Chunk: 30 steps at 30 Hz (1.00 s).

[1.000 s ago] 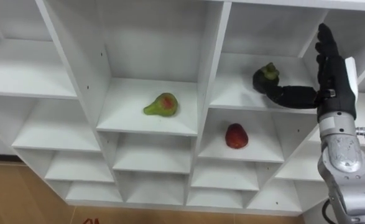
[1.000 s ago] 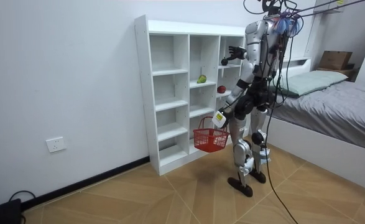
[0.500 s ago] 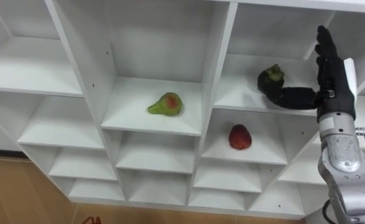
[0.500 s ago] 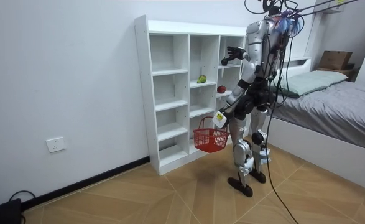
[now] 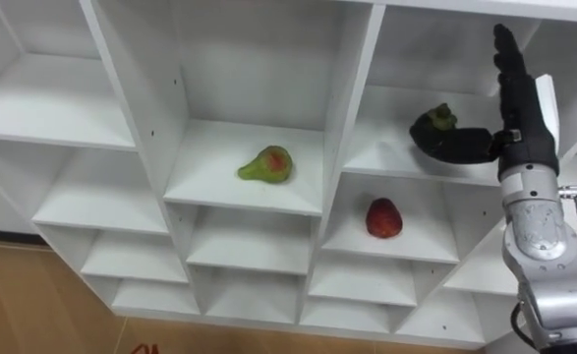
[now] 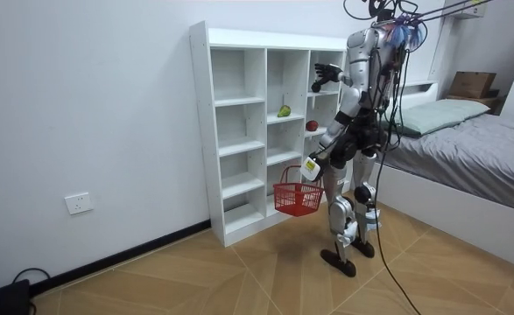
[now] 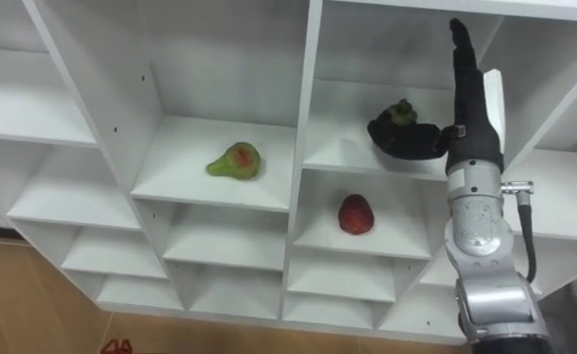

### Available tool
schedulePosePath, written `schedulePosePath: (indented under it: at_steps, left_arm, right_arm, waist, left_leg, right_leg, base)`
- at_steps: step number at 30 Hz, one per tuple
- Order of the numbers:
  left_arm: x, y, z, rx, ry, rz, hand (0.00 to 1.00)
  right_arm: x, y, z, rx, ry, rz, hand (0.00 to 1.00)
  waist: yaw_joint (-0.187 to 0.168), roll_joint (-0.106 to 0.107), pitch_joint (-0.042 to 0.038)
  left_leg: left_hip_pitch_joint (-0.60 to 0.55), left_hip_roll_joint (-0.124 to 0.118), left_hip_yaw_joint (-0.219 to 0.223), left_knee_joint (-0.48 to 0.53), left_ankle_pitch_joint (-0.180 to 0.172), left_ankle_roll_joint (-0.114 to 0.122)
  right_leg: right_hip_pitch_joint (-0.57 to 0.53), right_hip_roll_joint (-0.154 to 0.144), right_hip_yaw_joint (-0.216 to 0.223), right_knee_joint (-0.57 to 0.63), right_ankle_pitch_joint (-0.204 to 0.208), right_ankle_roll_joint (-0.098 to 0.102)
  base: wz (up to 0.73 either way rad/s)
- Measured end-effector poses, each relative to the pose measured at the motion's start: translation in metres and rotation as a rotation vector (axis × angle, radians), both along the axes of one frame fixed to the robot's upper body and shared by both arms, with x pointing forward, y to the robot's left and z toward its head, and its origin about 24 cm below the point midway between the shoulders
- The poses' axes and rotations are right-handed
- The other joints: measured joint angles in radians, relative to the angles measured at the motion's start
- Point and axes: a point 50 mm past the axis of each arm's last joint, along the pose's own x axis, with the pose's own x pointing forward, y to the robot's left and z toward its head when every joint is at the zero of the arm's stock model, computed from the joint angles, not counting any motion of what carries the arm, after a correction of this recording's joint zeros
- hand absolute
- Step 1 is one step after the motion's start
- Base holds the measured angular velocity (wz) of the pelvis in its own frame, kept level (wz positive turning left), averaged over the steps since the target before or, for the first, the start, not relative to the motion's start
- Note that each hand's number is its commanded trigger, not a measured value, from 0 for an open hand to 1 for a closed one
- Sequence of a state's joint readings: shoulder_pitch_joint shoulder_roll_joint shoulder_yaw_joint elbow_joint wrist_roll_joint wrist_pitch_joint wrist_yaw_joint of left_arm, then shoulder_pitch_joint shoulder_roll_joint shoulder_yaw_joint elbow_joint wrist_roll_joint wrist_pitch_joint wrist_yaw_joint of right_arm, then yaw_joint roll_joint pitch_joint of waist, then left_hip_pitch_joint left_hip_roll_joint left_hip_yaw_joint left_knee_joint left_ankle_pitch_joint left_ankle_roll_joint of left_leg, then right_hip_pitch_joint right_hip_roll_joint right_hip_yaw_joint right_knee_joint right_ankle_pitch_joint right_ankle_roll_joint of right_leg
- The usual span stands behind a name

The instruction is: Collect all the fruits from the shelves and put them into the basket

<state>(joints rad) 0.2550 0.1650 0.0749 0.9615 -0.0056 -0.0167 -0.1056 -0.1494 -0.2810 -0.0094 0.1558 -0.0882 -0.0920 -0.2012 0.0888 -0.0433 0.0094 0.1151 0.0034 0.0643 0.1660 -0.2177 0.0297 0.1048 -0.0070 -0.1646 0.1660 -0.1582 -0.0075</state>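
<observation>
right hand [image 5: 520, 123] open, fingers straight up; the dark mangosteen [image 5: 431, 124] sits on the closet shelf [image 5: 386, 147] against its outstretched thumb, ungripped.

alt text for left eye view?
The right hand reaches into a white shelf unit, fingers straight, thumb against a dark fruit. A green pear lies in the compartment to the left, a red fruit in the one below.

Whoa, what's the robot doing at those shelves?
The robot stands at the white shelf unit, collecting fruit. Its right hand is up in an upper compartment, with the thumb against a dark fruit and the fingers straight. A green pear and a red fruit sit in other compartments. Its left hand holds a red basket low by its legs.
</observation>
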Motion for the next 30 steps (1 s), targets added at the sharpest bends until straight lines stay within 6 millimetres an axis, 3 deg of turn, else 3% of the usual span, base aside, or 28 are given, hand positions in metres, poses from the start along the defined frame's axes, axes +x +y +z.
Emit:
schedulePosePath:
  at_steps: [7,21,30]
  left_arm:
    - [-0.002,0.0,-0.001,0.003,0.012,0.005,1.0]
    - [-0.003,0.001,-0.001,0.01,0.021,0.01,1.0]
    - [-0.007,0.001,-0.001,0.015,0.033,0.016,1.0]
  right_arm:
    - [0.0,0.003,-0.002,-0.008,0.024,0.032,0.0]
    - [0.001,0.003,-0.004,-0.007,0.053,0.04,0.0]
    - [0.0,0.0,-0.012,-0.005,0.09,0.022,0.0]
  waist:
    - [0.0,0.003,0.0018]
    - [-0.003,-0.006,-0.0073]
    - [-0.004,-0.009,-0.0075]
  left_leg:
    - [-0.002,0.0,-0.004,0.0,0.0,0.0]
    - [-0.005,-0.001,-0.012,0.002,0.0,0.0]
    - [-0.011,-0.001,-0.014,0.003,0.0,0.001]
  right_leg:
    - [0.0,0.0,-0.003,0.0,0.0,0.0]
    - [0.001,-0.002,-0.01,0.001,0.0,0.0]
    - [0.001,-0.004,-0.014,0.001,0.0,0.0]
  base:
    - [0.02]
    - [0.0]
    - [0.0]
